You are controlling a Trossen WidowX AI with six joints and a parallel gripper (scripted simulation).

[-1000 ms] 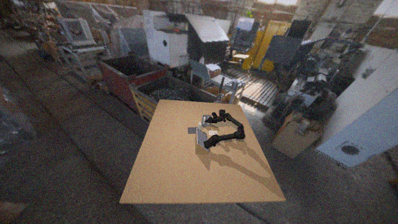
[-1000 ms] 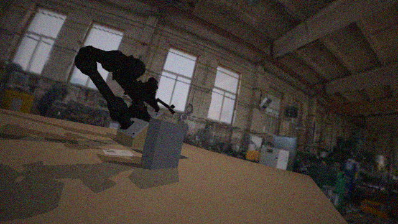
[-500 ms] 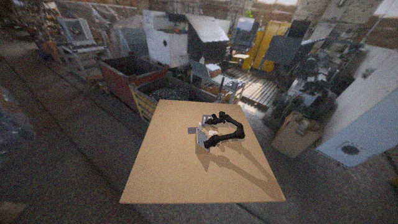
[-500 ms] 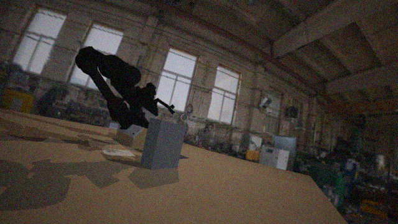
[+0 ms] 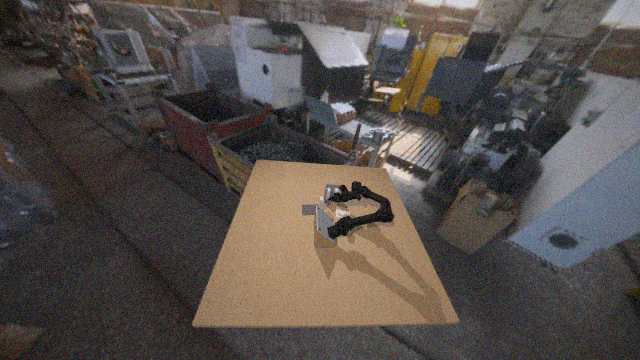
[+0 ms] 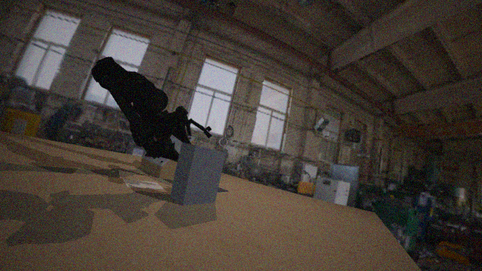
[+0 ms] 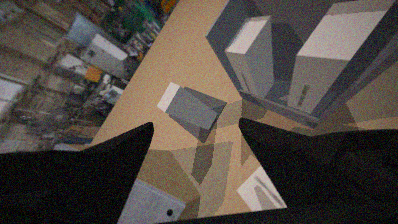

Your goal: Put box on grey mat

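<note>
Top looks down, exterior seems low; both share the tabletop.

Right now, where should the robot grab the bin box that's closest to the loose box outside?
I'd pinch the top part of that box across its two wide sides, coming from above. It stands upright, its white top is long and narrow, and the bin walls surround its lower part.
</note>
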